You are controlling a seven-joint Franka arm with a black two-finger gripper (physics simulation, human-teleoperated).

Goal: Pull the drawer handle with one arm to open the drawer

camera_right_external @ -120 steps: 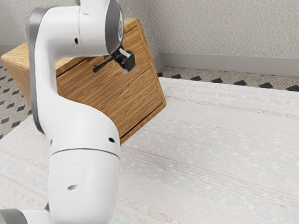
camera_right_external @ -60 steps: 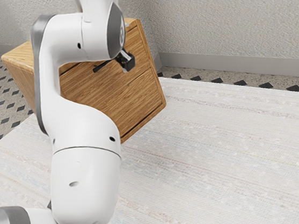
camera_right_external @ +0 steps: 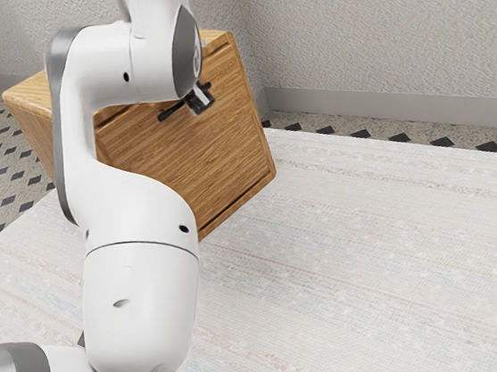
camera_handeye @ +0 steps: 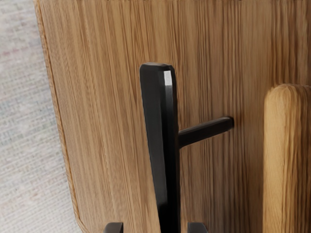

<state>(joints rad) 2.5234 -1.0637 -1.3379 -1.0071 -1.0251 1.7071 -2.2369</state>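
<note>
Against a second ago: arm (camera_right_external: 138,279) leaned in toward 10 o'clock, carrying the gripper (camera_right_external: 196,100) from off the handle's 3 o'clock end onto the bar itself. Cabinet (camera_right_external: 219,162) unmoved at 11 o'clock of the exterior view. Rises from 7 o'clock, elbow folded high, wrist reaching across the cabinet face. Drawer (camera_right_external: 223,81) seemingly flush with that face. Handle (camera_handeye: 159,145) a black bar standing off the drawer front on a post. Fingers apart, straddling the bar; fingertips (camera_handeye: 113,227) either side of it, a gap visible, nothing clamped.
</note>
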